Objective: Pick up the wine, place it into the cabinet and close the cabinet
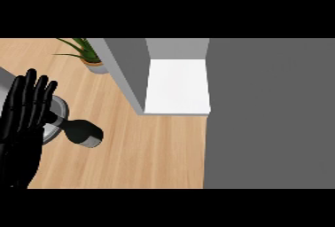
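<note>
The left hand rests open at the view's left edge, fingers straight and pointing up, holding nothing. The wine, a dark bottle, stands on the wooden counter just right of that hand, beside its fingers. Further right, the cabinet stands open, its white shelf well apart from the bottle
</note>
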Tool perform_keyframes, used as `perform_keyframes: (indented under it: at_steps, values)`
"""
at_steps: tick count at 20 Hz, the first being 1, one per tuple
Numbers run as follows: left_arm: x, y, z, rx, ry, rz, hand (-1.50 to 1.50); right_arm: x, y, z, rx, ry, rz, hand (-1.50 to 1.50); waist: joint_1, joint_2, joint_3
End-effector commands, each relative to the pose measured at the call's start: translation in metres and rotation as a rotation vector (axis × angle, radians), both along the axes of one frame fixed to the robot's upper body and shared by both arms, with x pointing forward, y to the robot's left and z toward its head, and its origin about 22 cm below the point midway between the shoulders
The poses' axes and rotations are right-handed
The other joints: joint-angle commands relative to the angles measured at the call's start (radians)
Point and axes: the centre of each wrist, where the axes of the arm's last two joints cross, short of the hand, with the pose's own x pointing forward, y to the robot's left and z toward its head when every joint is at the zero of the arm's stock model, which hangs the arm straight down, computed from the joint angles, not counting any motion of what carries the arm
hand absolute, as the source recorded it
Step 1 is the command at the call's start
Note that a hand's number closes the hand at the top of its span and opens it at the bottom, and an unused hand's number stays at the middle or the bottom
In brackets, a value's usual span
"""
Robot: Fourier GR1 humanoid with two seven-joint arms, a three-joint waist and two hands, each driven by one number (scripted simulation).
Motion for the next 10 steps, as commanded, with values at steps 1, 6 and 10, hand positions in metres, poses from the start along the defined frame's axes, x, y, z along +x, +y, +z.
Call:
perform_keyframes:
  at_steps: [1, 6, 10]
  values:
    - [0.012, 0.003, 0.015, 0.004, 0.021, 0.02, -1.5, -0.01, 0.008, -0.007, 0.03, 0.004, 0.018, -1.5, -0.022, -0.003, -0.025]
    - [0.083, 0.029, 0.013, -0.035, 0.059, -0.018, -1.5, -0.033, 0.002, 0.008, 0.024, -0.03, -0.006, -1.5, -0.044, 0.001, -0.026]
    - [0.059, -0.017, 0.004, -0.178, 0.271, -0.121, -1.5, -0.057, 0.016, 0.008, 0.023, 0.097, 0.361, -1.5, -0.039, -0.007, -0.025]
